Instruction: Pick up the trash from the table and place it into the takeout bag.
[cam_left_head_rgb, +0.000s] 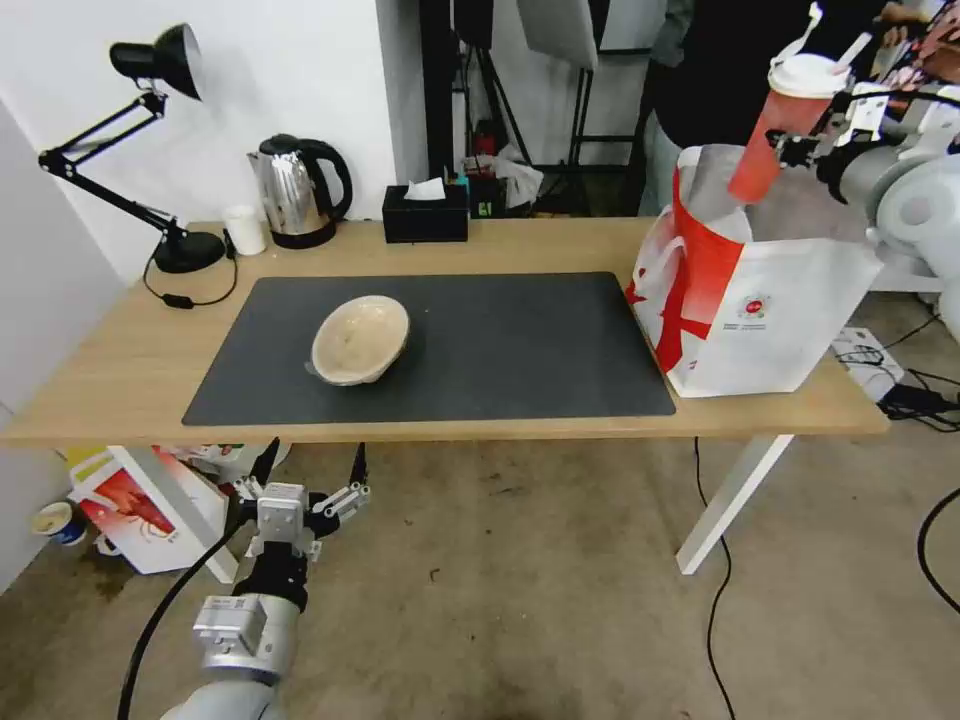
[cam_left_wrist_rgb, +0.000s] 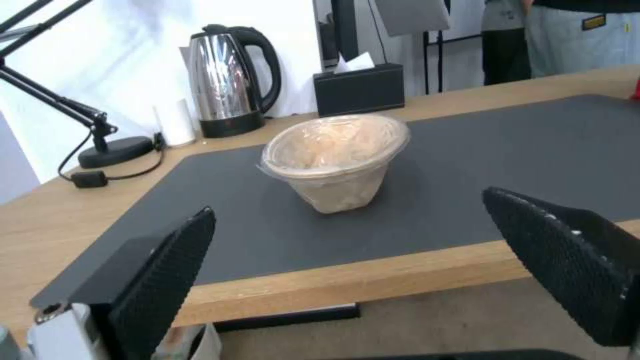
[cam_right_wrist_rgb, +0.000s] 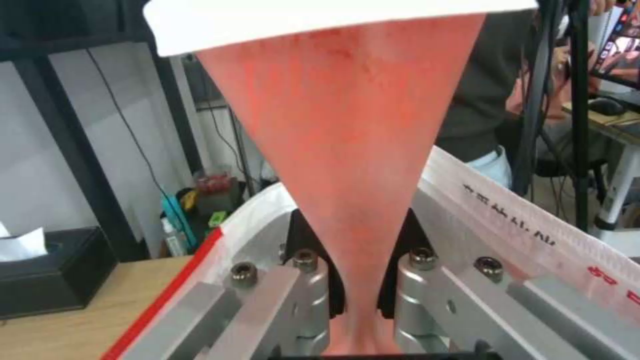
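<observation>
A tall red translucent cup (cam_left_head_rgb: 783, 122) with a white lid hangs tilted over the open mouth of the takeout bag (cam_left_head_rgb: 770, 310), which stands on the right end of the table (cam_left_head_rgb: 120, 375). My right gripper (cam_left_head_rgb: 795, 150) is shut on the cup's lower part; in the right wrist view the cup (cam_right_wrist_rgb: 347, 150) is pinched in that gripper (cam_right_wrist_rgb: 357, 285) above the bag's rim (cam_right_wrist_rgb: 513, 225). A shallow beige bowl (cam_left_head_rgb: 360, 340) stands upright on the dark grey mat (cam_left_head_rgb: 520, 340). My left gripper (cam_left_head_rgb: 310, 480) stands open in front of the table's front edge, facing the bowl (cam_left_wrist_rgb: 333, 160) from a distance.
A desk lamp (cam_left_head_rgb: 165, 160), a small white cup (cam_left_head_rgb: 244, 230), a kettle (cam_left_head_rgb: 295, 190) and a black tissue box (cam_left_head_rgb: 425, 212) line the table's back edge. A red-and-white box (cam_left_head_rgb: 140, 505) lies on the floor at the left. Cables (cam_left_head_rgb: 920, 395) trail at the right.
</observation>
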